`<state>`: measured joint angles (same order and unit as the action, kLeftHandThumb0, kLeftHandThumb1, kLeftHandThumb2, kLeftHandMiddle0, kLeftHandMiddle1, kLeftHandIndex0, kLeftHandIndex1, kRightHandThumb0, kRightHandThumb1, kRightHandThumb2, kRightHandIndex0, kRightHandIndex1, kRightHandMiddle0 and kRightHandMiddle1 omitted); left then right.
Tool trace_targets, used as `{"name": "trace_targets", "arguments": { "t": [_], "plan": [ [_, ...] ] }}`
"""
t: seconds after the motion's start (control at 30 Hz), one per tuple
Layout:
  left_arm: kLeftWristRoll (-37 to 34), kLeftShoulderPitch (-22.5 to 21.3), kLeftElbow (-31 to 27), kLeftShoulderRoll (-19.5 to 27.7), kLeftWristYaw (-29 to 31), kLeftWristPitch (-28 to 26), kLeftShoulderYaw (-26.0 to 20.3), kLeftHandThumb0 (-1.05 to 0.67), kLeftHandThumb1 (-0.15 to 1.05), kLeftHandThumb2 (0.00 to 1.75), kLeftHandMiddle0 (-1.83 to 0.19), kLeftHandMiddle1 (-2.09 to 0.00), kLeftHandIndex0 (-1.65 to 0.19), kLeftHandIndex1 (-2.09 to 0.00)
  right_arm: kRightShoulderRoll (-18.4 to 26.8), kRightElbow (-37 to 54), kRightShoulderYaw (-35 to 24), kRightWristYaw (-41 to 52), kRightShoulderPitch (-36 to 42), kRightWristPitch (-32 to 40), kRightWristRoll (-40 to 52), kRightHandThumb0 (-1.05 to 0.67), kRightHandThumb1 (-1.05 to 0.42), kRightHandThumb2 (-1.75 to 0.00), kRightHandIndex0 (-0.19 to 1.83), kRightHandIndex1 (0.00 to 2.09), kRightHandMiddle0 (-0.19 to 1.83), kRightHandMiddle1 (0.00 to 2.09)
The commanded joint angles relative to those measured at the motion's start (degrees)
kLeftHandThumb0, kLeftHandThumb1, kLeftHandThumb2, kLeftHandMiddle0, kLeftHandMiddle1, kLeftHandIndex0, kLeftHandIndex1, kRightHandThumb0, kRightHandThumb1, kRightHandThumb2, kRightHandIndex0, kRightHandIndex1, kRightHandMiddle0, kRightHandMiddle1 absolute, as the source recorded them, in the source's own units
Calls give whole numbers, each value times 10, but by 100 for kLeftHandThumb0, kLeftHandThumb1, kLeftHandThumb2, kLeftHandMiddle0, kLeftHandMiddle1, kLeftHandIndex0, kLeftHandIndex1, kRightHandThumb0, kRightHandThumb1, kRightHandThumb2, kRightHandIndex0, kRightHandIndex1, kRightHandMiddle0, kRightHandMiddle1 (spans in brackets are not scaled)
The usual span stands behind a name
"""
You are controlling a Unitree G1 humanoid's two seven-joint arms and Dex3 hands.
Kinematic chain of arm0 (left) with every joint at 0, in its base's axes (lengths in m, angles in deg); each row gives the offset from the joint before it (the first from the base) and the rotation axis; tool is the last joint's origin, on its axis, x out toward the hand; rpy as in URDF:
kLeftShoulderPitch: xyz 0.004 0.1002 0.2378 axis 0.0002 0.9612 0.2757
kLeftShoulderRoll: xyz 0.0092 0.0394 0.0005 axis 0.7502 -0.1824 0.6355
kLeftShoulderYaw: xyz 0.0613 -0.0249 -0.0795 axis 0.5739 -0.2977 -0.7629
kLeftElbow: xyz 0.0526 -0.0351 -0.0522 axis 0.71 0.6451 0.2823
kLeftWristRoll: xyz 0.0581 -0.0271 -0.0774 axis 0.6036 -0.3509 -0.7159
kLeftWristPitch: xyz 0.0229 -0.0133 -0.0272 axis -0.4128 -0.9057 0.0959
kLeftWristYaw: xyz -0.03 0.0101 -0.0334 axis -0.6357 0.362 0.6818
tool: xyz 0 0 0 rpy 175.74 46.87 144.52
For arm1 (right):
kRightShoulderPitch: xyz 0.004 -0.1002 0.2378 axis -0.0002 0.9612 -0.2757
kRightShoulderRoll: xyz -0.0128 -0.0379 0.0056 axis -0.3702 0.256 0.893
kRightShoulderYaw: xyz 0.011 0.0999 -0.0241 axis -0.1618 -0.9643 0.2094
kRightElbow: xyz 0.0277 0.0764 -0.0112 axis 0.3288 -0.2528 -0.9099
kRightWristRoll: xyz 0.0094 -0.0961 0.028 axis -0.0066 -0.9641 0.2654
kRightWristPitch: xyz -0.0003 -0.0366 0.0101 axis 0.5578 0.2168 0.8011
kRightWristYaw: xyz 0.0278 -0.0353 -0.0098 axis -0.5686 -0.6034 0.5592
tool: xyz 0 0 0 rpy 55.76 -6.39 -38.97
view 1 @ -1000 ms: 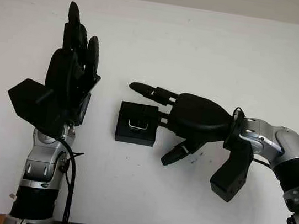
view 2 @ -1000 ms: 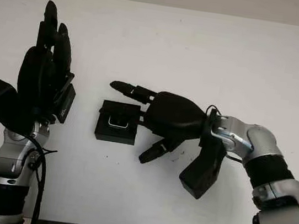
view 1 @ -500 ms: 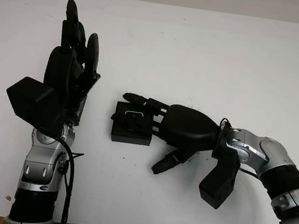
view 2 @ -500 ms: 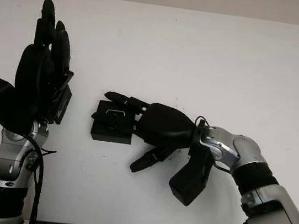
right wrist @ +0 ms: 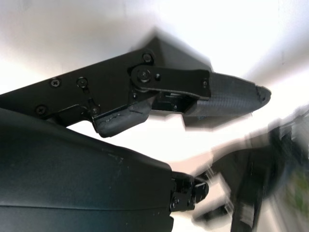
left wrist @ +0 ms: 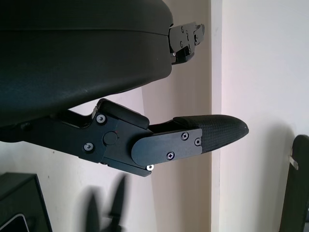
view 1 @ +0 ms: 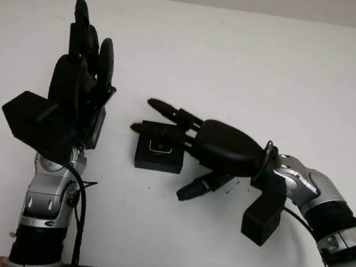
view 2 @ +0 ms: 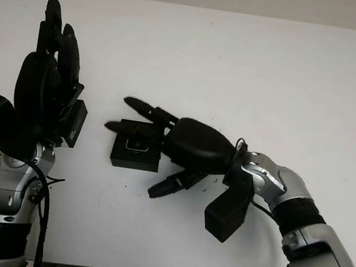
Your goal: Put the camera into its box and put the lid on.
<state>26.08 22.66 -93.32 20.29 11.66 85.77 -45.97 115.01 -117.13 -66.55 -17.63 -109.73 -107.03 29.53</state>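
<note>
Two hands are open: the left hand [view 1: 77,93] waits upright near the table's [view 1: 273,67] left edge, while the right hand [view 1: 212,148] reaches over the box [view 1: 159,155] mid-table, seemingly seating the camera [view 1: 162,147] before lidding.

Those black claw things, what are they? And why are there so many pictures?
They are a robot's two hands. Two pictures come from cameras in its head, looking down at a white table. Two come from cameras on its wrists, very close up. The left robot hand is raised beside a small black box and holds nothing. The right robot hand reaches over the box with its fingers above it, gripping nothing yet. Something shiny sits in the box.
</note>
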Motion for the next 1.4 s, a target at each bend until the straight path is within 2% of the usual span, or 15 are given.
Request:
{"name": "trace_targets", "arguments": {
  "t": [0.0, 0.13, 0.2, 0.3, 0.37, 0.57, 0.63, 0.7, 0.77, 0.87, 0.93, 1.03, 1.17, 1.37],
  "plan": [
    [-5, 8, -7, 6, 6, 2, -4, -78, 105, 58, 19, 0, 19, 0, -9, 28, -31, 23, -2, 34, 60, -89, -105, -59, -13, 7, -15, 21],
    [-5, 12, -13, 19, 17, -7, -9, -80, 105, 58, 19, 0, 19, 0, -27, 100, -83, 95, 20, 169, 201, -85, -105, -61, -4, 10, -7, 28],
    [-8, 14, -18, 26, 25, -11, -12, -80, 105, 59, 19, 0, 19, 0, -37, 134, -104, 116, 28, 229, 239, -83, -105, -61, -2, 11, -6, 31],
    [1, 23, -30, 44, 32, -20, -15, -80, 105, 61, 19, 0, 19, 0, -46, 168, -130, 123, 31, 306, 253, -82, -105, -68, 1, 13, -16, 52],
    [4, 30, -35, 61, 42, -27, -20, -80, 105, 61, 19, 0, 19, 0, -53, 186, -146, 142, 35, 358, 278, -81, -105, -67, 2, 14, -19, 58],
    [0, 52, -34, 142, 109, -35, -43, -79, 105, 58, 19, 0, 19, 0, -66, 204, -182, 183, 52, 448, 317, -74, -105, -65, -2, 12, -19, 48],
    [-4, 57, -20, 177, 141, -26, -58, -76, 105, 56, 13, -4, 14, -3, -69, 205, -193, 195, 55, 469, 330, -74, -105, -62, -2, 11, -19, 46],
    [6, 61, -25, 205, 147, -50, -71, -78, 105, 42, 0, -8, 1, -9, -75, 207, -204, 206, 55, 500, 348, -72, -105, -62, -3, 10, -19, 44],
    [33, 68, -25, 241, 154, -47, -79, -81, 105, 37, -10, -10, -7, -12, -82, 207, -217, 211, 50, 536, 367, -70, -105, -63, -4, 9, -19, 44],
    [25, 68, -10, 266, 171, -33, -99, -77, 105, 24, -25, -10, -18, -14, -85, 203, -228, 213, 42, 567, 371, -71, -105, -64, -4, 9, -19, 46],
    [10, 63, 8, 282, 182, -35, -121, -69, 103, 13, -43, -13, -34, -20, -88, 200, -240, 212, 35, 594, 382, -73, -105, -64, -3, 9, -19, 47],
    [17, 65, 23, 314, 187, -41, -141, -63, 99, 6, -60, -15, -47, -25, -91, 202, -258, 219, 29, 631, 404, -75, -105, -64, -7, 7, -19, 37],
    [55, 93, 14, 371, 207, -68, -148, -67, 91, 3, -50, -5, -36, -16, -95, 216, -282, 213, 29, 673, 427, -75, -105, -68, -9, 6, -19, 32],
    [117, 137, 25, 456, 270, -40, -132, -88, 85, 4, -8, -1, -5, -1, -99, 239, -313, 182, 31, 727, 448, -77, -105, -70, -12, 4, -19, 26]
  ]
}}
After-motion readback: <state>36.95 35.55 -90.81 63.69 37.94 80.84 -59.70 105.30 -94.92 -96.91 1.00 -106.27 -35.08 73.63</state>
